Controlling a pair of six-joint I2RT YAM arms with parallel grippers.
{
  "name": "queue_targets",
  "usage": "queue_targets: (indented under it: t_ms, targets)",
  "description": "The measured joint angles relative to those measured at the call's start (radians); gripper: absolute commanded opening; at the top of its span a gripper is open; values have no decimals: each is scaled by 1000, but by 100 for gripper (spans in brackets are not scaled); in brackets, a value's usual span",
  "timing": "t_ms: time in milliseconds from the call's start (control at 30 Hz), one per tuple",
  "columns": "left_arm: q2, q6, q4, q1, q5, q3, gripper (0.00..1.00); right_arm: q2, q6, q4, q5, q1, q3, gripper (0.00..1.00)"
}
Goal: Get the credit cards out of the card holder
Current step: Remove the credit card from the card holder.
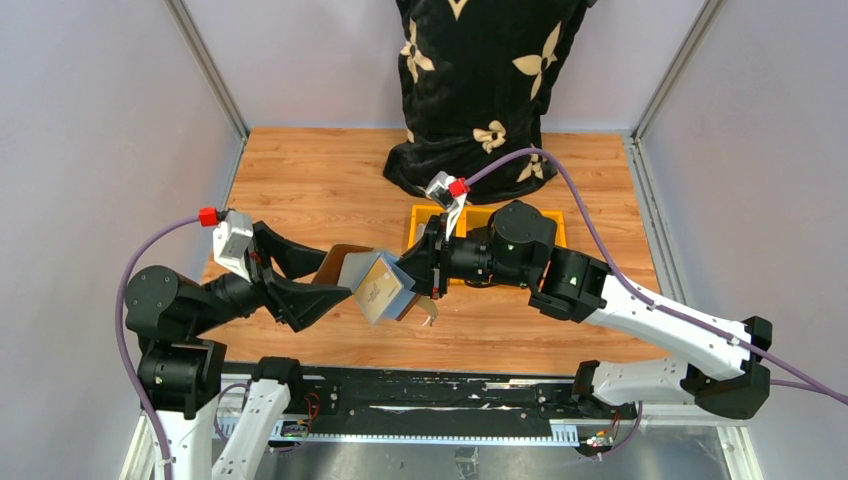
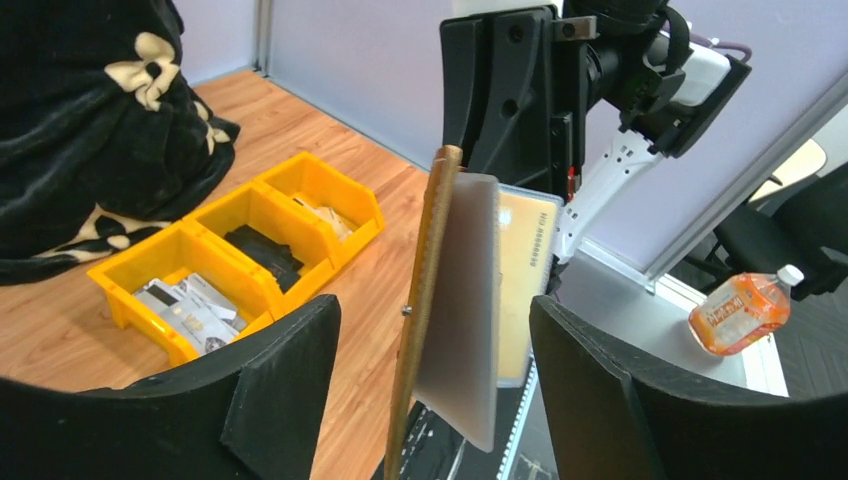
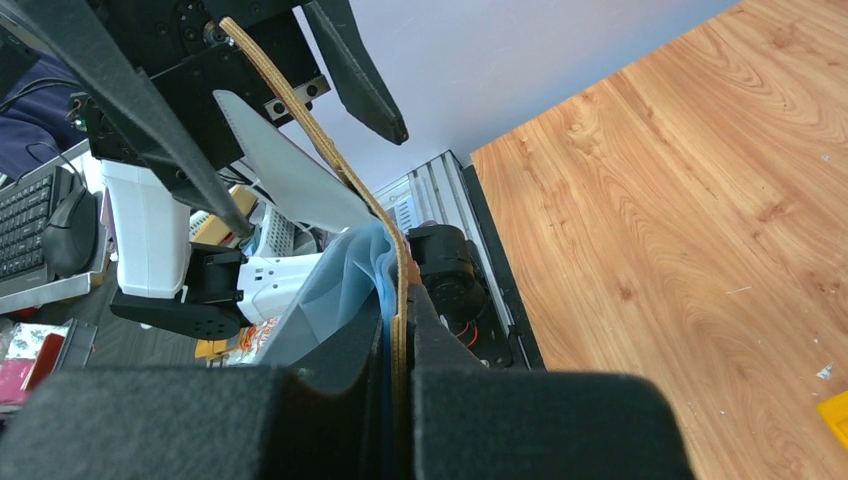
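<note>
The brown card holder (image 1: pixel 372 283) is held open in the air between the two arms. My right gripper (image 1: pixel 418 275) is shut on its right side; in the right wrist view the brown edge (image 3: pixel 401 300) is pinched between my fingers, at my right gripper (image 3: pixel 402 400). A tan credit card (image 1: pixel 381 291) shows in the holder. In the left wrist view the holder stands edge-on (image 2: pixel 425 300) with its grey inner flap (image 2: pixel 462 300) and the tan card (image 2: pixel 525 270) behind. My left gripper (image 2: pixel 435 400) is open, its fingers on either side of the holder without touching it.
Yellow bins (image 2: pixel 300 180) sit on the wooden table behind the arms, holding card-like items (image 2: pixel 190 305) and a dark object. A black cloth with tan flowers (image 1: pixel 480 80) lies at the back. An orange bottle (image 2: pixel 745 310) is off the table.
</note>
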Motion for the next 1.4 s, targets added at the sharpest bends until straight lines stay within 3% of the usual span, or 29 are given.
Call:
queue_targets:
  t_ms: [133,500,567,667,800,967,1133,1400]
  targets:
    - [-11,13,-6,0,16,0,72,5,5,-5,-2,0,4,0]
    - [-15,185,-126,0,-85,16,10,11,18,32,-48,0,11,0]
    - [-15,187,-125,-1,-75,23,1,4,16,40,-49,0,3,9]
    - [-16,180,-117,-5,-58,28,0,-5,9,53,-56,0,-9,37]
    - [-16,179,-95,-5,-35,28,0,-40,-19,18,-75,-5,-26,62]
    - [-18,205,-87,-5,25,28,0,-119,-122,-120,-80,-63,-14,75]
    - [-21,230,-87,-5,95,17,0,-126,-254,-241,-112,-107,123,79]
    - [-22,235,-95,-5,171,-26,0,129,-409,-381,-348,-93,451,79]
